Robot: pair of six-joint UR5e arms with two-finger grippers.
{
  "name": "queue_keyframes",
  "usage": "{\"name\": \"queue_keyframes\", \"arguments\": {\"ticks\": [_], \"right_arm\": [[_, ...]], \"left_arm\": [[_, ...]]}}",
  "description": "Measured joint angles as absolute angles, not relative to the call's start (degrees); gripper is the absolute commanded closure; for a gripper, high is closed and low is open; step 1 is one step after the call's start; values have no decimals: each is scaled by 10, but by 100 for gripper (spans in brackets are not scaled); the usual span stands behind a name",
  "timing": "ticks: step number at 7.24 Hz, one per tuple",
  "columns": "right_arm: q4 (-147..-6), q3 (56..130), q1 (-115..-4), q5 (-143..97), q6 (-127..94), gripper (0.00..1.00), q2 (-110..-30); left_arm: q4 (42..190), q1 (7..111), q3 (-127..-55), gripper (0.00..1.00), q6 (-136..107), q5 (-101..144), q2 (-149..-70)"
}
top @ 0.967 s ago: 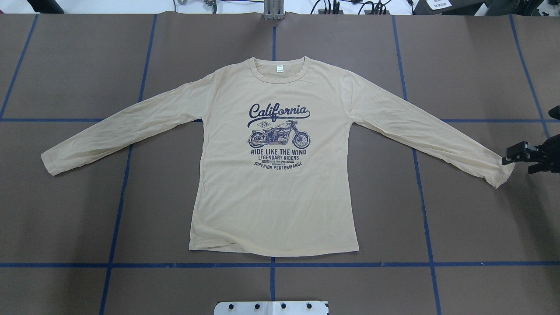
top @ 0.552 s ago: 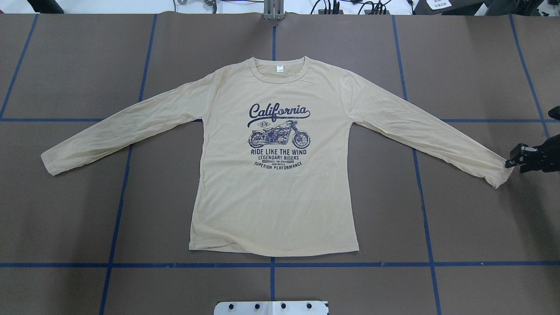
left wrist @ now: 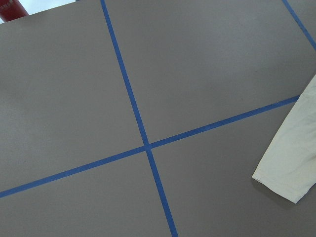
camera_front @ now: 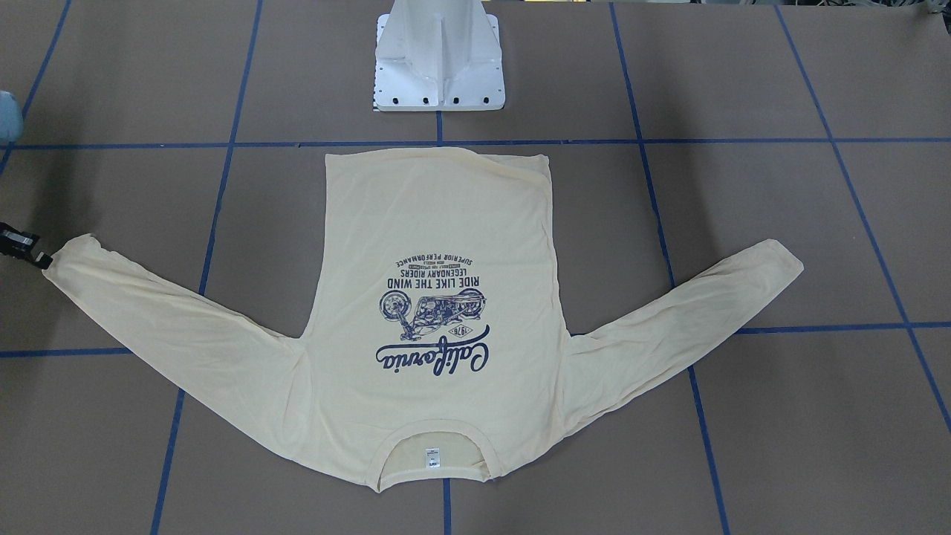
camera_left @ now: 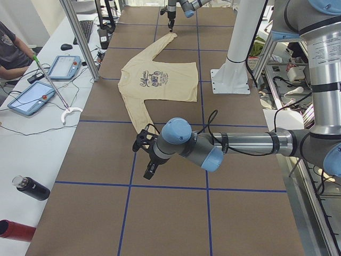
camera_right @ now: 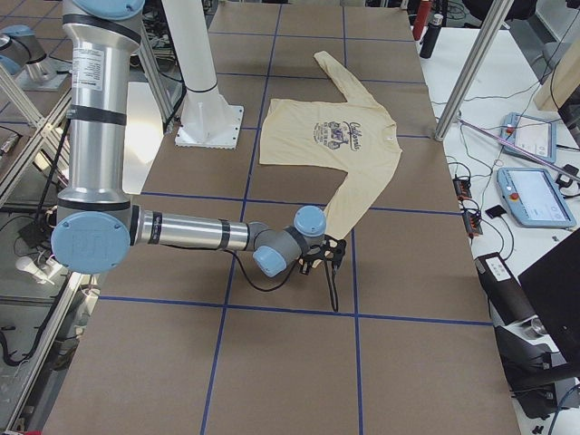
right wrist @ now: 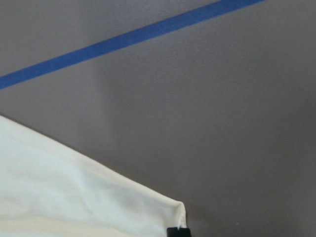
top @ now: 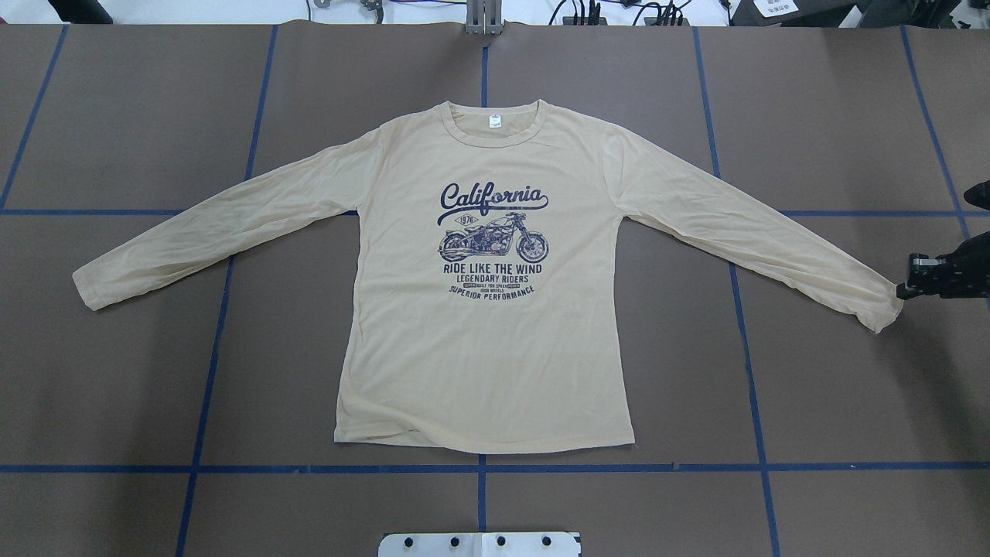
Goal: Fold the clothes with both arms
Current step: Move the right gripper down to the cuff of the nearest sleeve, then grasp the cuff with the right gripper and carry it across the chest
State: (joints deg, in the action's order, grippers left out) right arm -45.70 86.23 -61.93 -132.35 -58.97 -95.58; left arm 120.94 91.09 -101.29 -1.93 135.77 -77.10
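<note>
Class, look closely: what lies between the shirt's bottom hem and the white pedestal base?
Only bare brown table and blue tape lines that cross there. The overhead view shows this between the shirt and the pedestal; the front-facing view agrees.

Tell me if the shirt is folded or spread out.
Spread out. The shirt lies flat, print up, both sleeves stretched sideways, with no part folded over.

shirt point(top: 479, 325) print reads "california", "1976", "ride like the wind", "legendary riders", "superior performance".
</note>
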Motion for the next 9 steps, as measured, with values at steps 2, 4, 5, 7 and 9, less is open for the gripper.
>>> {"name": "queue_keyframes", "arguments": {"ticks": [2,4,5,7,9], "right_arm": [[-462,910,-621,-1334,-605,100,-952],[-465,931,-594,-1329,-703,100,-886],[-475,930,-564,-1312,-759,100,-834],[-585,928,-507,-1252,-839,100,-693],[-702,903,-451,-1170,-881,100,-545]], "left_arm": [[1210,911,-1015,0,-20,1358,-771],[1216,911,-1018,0,-23,1358,-772],[1225,911,-1017,0,-24,1358,-772],[1238,911,-1017,0,-23,1365,-770],[1262,911,-1014,0,-25,1386,-767]]}}
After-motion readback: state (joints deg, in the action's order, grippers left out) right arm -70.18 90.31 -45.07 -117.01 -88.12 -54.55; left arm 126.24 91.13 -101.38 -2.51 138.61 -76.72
